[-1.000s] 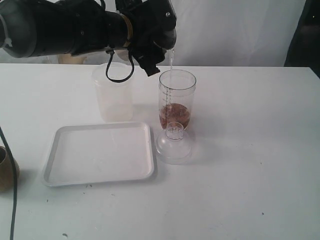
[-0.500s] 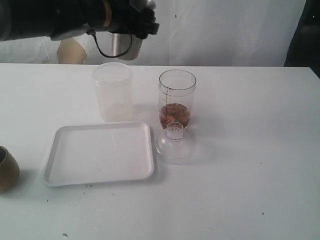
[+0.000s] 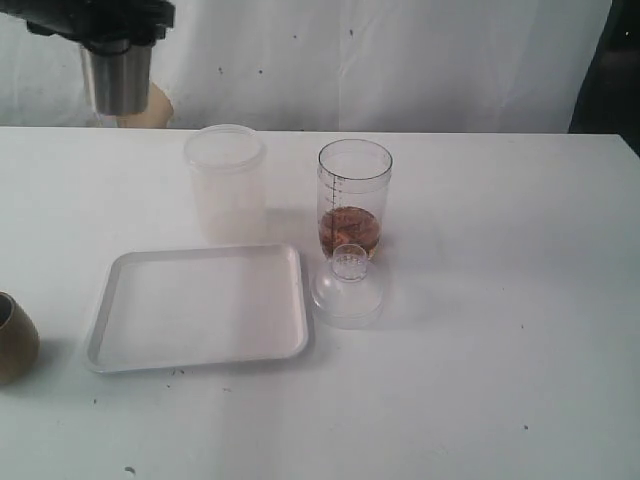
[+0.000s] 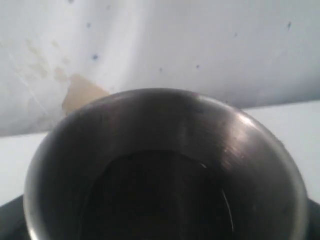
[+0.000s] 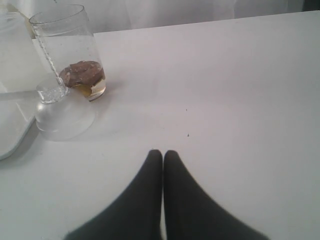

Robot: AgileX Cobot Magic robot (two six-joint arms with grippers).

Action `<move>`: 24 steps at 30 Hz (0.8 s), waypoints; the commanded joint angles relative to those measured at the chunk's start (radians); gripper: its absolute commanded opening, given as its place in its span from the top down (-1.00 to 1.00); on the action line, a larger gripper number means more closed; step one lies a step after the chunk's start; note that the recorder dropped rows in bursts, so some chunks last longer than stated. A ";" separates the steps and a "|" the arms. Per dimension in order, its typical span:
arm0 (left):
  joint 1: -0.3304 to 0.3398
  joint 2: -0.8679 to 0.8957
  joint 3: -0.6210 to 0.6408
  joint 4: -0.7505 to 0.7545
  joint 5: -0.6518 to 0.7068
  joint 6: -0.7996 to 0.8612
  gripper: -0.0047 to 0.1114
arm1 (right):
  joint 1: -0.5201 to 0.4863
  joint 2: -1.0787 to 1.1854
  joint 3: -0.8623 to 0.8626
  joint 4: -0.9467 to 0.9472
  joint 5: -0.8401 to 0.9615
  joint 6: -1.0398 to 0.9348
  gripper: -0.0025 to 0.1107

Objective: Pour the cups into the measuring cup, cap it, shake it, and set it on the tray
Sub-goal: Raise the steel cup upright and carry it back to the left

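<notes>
Wooden cup (image 3: 12, 338) sits left of the tray (image 3: 196, 254), half out of shot. Up in the air behind the tray's far-left corner, the left claw (image 3: 118, 38) is clamped on the steel tumbler (image 3: 117, 80), which is upright. It's too dark inside to say what's in it. Frosted cup (image 3: 226, 185) is just behind the tray. Measuring cup (image 3: 353, 195) stands off its far-right corner, brown stuff at the bottom, with the domed lid (image 3: 346, 292) just beside the tray's right edge. Right claw (image 5: 163, 160) is well clear of the tray, tips pressed together, gripping nothing.

Left end effector (image 3: 112, 32) raised far left, gripping steel tumbler (image 3: 117, 78) upright; right end effector (image 5: 163, 156) fully closed.
</notes>
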 commanded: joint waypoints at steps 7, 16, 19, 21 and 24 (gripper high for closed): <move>0.271 -0.024 0.059 -1.120 0.137 1.164 0.92 | 0.006 -0.006 0.005 -0.003 -0.008 0.004 0.96; 0.273 -0.022 0.318 -1.903 -0.018 2.004 0.92 | 0.006 -0.006 0.005 -0.003 -0.008 0.004 0.96; 0.273 0.002 0.320 -1.903 -0.025 1.978 0.92 | 0.006 -0.006 0.005 -0.003 -0.008 0.004 0.96; 0.273 0.011 0.317 -1.903 -0.063 1.947 0.92 | 0.006 -0.006 0.005 -0.003 -0.008 0.004 0.96; 0.273 0.024 0.316 -1.903 -0.149 1.877 0.92 | 0.006 -0.006 0.005 -0.003 -0.008 0.004 0.96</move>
